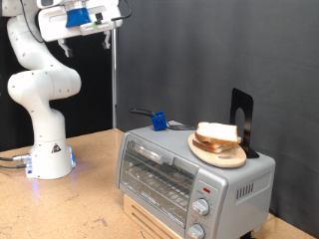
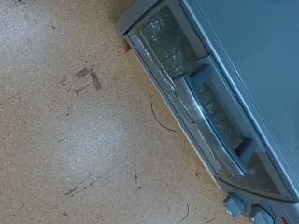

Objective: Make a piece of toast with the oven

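The oven [image 1: 189,169] is a silver-grey box at the exterior view's lower right, its glass door shut. On its roof a round wooden plate [image 1: 204,152] carries the piece of toast [image 1: 216,133], pale bread with a brown crust, which looks like two stacked slices. My gripper [image 1: 92,20] hangs high at the exterior view's top left, far above and to the left of the oven, with nothing visible in it. The wrist view looks down on the oven [image 2: 210,93], its door handle [image 2: 215,126] and its knobs [image 2: 235,205]; no fingers show there.
A small blue object [image 1: 158,121] with a dark handle lies on the oven roof's back left. A black stand [image 1: 242,119] rises behind the plate. A thin vertical pole [image 1: 113,80] stands behind the oven. The arm's white base [image 1: 48,159] sits on the wooden table [image 2: 75,121].
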